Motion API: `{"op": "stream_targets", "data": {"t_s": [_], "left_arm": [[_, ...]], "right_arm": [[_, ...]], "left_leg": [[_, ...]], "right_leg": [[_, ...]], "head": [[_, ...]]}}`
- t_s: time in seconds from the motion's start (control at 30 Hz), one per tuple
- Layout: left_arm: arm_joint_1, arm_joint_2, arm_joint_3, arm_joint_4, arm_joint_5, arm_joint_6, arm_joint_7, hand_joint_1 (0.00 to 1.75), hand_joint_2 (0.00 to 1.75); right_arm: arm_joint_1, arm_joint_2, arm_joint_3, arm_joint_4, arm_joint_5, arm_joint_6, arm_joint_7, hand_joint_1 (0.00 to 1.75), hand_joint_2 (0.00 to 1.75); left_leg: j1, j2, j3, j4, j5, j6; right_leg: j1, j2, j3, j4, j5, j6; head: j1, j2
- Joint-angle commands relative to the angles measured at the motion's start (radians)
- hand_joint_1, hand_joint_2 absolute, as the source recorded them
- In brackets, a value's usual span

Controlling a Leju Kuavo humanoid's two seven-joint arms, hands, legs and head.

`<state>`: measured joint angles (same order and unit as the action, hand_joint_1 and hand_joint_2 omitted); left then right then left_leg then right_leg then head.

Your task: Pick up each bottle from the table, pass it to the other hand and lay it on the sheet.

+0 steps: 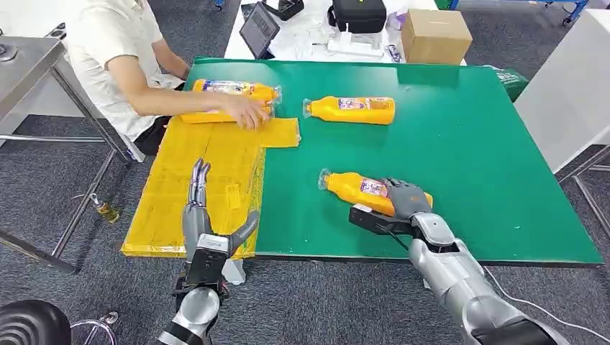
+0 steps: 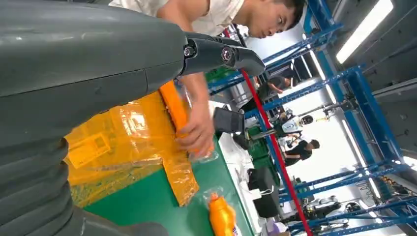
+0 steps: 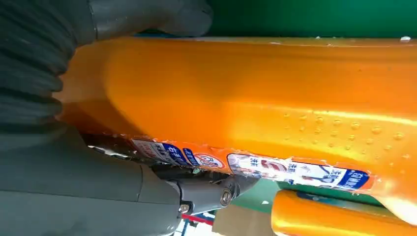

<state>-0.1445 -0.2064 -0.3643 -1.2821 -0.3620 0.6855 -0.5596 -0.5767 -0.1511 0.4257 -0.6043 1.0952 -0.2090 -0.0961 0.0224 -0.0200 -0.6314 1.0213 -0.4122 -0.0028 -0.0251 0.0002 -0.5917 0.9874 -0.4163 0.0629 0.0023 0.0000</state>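
Note:
Four orange bottles lie on the green table [image 1: 467, 144]. My right hand [image 1: 406, 198] grips the nearest bottle [image 1: 356, 188] at its base end; the bottle rests on the table. The right wrist view shows the same bottle [image 3: 246, 93] between the thumb [image 3: 147, 17] and fingers [image 3: 206, 189] of my right hand [image 3: 74, 182]. A second bottle [image 1: 349, 110] lies farther back. A person's hand [image 1: 244, 111] holds a third bottle [image 1: 230, 90] over the yellow sheet [image 1: 194, 194]. My left hand [image 1: 201, 208] hovers open over the sheet's near part.
The person sits at the table's far left corner. A cardboard box [image 1: 435, 36], a tablet [image 1: 259, 29] and a black bag [image 1: 358, 14] stand on a white table behind. A metal table [image 1: 29, 57] is at left, a white one [image 1: 568, 86] at right.

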Motion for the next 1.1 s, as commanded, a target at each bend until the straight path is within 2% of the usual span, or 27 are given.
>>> {"op": "stream_targets", "data": {"t_s": [0.03, 0.1, 0.2, 0.27, 0.4, 0.53, 0.63, 0.73, 0.83, 1.1], "left_arm": [[-0.017, 0.027, -0.019, 0.010, 0.000, -0.003, 0.007, 0.00, 1.75], [-0.019, 0.028, -0.022, 0.011, 0.001, -0.009, 0.007, 0.00, 1.75], [-0.035, 0.026, -0.031, 0.029, 0.044, -0.050, -0.003, 0.00, 1.75], [-0.040, 0.020, -0.030, 0.036, 0.090, -0.082, -0.005, 0.00, 1.75], [-0.032, -0.030, 0.020, 0.059, 0.391, -0.242, 0.072, 0.00, 1.75], [-0.040, -0.015, -0.021, 0.106, 0.734, -0.464, 0.192, 0.00, 1.75], [-0.055, 0.009, -0.082, 0.123, 0.795, -0.513, 0.198, 0.00, 1.75], [-0.061, 0.016, -0.103, 0.119, 0.812, -0.517, 0.200, 0.00, 1.75], [-0.066, 0.025, -0.122, 0.107, 0.817, -0.522, 0.200, 0.00, 1.75], [-0.081, 0.024, -0.142, 0.099, 0.799, -0.524, 0.179, 0.00, 1.75]], "right_arm": [[0.006, -0.023, 0.048, 0.024, -0.001, 0.022, 0.001, 1.75, 1.75], [0.018, -0.023, 0.034, 0.003, -0.046, 0.040, -0.039, 1.75, 1.75], [0.057, -0.032, -0.021, -0.043, -0.252, 0.167, -0.207, 1.75, 1.75], [0.083, -0.034, -0.035, -0.077, -0.322, 0.165, -0.253, 1.75, 1.75], [0.185, 0.010, -0.105, -0.260, -0.513, 0.162, -0.357, 1.75, 1.75], [0.228, 0.086, -0.095, -0.432, -0.655, 0.187, -0.436, 1.75, 1.75], [0.231, 0.123, -0.034, -0.478, -0.697, 0.190, -0.455, 1.75, 1.75], [0.230, 0.131, 0.001, -0.468, -0.709, 0.183, -0.453, 1.66, 1.75], [0.221, 0.149, 0.028, -0.426, -0.722, 0.182, -0.461, 1.75, 1.75], [0.209, 0.171, 0.081, -0.359, -0.722, 0.198, -0.469, 1.75, 1.75]], "left_leg": [[0.000, 0.002, 0.004, -0.002, -0.001, 0.002], [0.000, 0.001, 0.003, -0.001, -0.001, 0.001], [0.000, 0.003, 0.006, -0.002, -0.002, 0.002], [0.001, -0.001, 0.003, -0.001, 0.000, 0.001], [0.001, 0.004, 0.007, -0.003, -0.002, 0.001], [0.001, 0.008, 0.006, -0.001, -0.002, 0.000], [0.001, 0.010, 0.005, -0.001, -0.002, 0.000], [0.001, 0.011, 0.003, -0.001, -0.002, 0.000], [0.001, 0.010, 0.001, -0.001, -0.002, 0.000], [0.000, 0.010, 0.000, -0.001, -0.002, 0.000]], "right_leg": [[0.001, 0.000, 0.004, -0.002, -0.001, -0.004], [0.001, -0.001, 0.003, -0.002, -0.001, -0.003], [0.002, 0.000, 0.006, -0.003, -0.001, -0.005], [0.002, -0.002, 0.004, -0.002, -0.001, -0.003], [0.002, 0.001, 0.006, -0.003, 0.000, -0.004], [0.002, 0.005, 0.002, -0.002, 0.002, -0.005], [0.001, 0.007, 0.000, 0.000, 0.002, -0.005], [0.002, 0.007, -0.002, 0.000, 0.001, -0.005], [0.002, 0.006, -0.002, -0.001, 0.001, -0.005], [0.001, 0.006, -0.004, 0.000, 0.001, -0.006]], "head": [[0.000, 0.000], [0.000, 0.000], [0.000, 0.000], [0.000, 0.000], [0.000, 0.000], [0.000, 0.000], [0.000, 0.000], [-0.001, 0.000], [0.000, 0.000], [0.000, 0.000]]}}
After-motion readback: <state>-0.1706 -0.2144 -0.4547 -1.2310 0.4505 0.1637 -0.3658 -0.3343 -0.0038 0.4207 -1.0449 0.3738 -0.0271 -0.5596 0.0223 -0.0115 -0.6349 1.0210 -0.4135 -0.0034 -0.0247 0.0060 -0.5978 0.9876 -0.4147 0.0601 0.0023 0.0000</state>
